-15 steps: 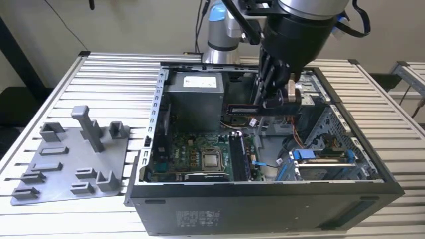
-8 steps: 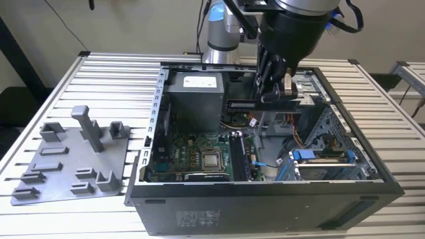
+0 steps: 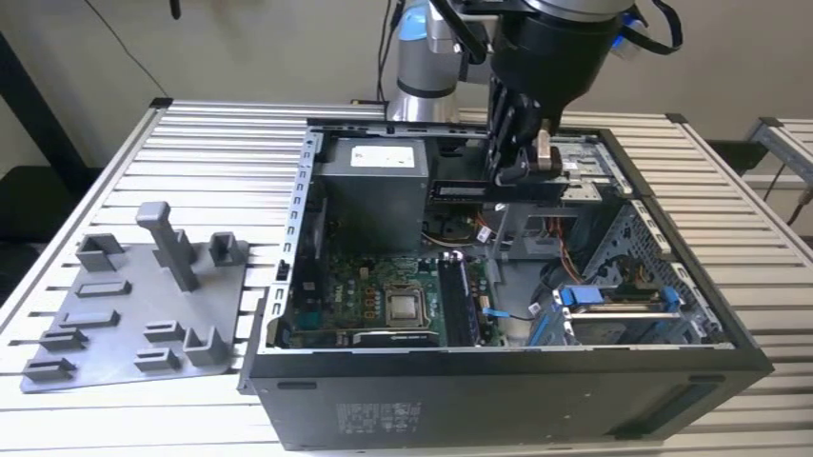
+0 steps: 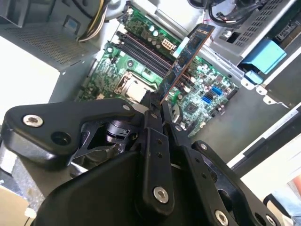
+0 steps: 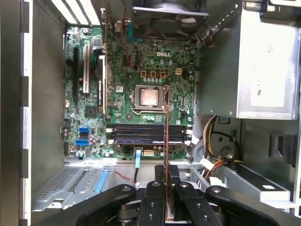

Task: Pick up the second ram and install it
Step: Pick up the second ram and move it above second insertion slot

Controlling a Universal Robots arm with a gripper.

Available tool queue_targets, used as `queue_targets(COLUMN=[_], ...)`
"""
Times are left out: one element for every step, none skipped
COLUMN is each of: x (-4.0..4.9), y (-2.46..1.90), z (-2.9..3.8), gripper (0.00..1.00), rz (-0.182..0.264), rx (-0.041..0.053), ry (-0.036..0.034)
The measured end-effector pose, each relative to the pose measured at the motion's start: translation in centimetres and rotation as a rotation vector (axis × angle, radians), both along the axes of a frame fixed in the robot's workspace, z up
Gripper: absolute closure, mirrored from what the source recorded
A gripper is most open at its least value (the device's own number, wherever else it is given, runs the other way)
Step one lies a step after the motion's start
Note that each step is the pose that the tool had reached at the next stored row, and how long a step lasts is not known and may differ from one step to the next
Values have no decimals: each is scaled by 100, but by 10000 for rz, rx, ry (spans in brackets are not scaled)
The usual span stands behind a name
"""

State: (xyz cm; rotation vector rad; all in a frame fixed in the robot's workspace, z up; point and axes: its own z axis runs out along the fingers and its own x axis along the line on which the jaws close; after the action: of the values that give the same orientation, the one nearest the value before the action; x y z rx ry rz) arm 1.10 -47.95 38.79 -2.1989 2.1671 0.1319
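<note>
Currently: gripper (image 4: 157, 104) clamped on middle of second ram (image 4: 187, 54), suspended over memory slots (image 5: 141, 134) of motherboard (image 5: 150, 56) inside open case (image 3: 508, 400). Judged light, stiff, thin, fragile; hold by board edges, clear of contacts.

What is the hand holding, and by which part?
The hand pinches the thin dark circuit-board memory stick near its middle; both ends stick out free over the green motherboard.

The exterior view looks down from farther off on the open black metal computer case (image 3: 508, 409). Both wrist views look from close above, past the black gripper (image 5: 167, 175), onto its green motherboard (image 5: 141, 70), which all three share.
</note>
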Motion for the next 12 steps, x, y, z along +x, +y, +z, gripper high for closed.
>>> queue_targets(x=[0, -1, -3, -7, -12, -18, -23, -27, -29, -31, -32, -32], y=[20, 35, 41, 45, 49, 53, 60, 71, 84, 99, 115, 129], z=[-1, -2, -2, -3, -3, -3, -4, -4, -5, -5, -7, -7], gripper=[86, 86, 86, 86, 86, 86, 86, 86, 86, 86, 86, 86], rz=[0, -1, 0, 0, 0, 0, 0, -1, -1, -4, -9, -14], rx=[0, 0, -1, 0, 0, -2, 0, -1, -1, -1, -1, 0], ry=[0, 0, -1, -4, -10, -19, -33, -48, -61, -72, -83, -88])
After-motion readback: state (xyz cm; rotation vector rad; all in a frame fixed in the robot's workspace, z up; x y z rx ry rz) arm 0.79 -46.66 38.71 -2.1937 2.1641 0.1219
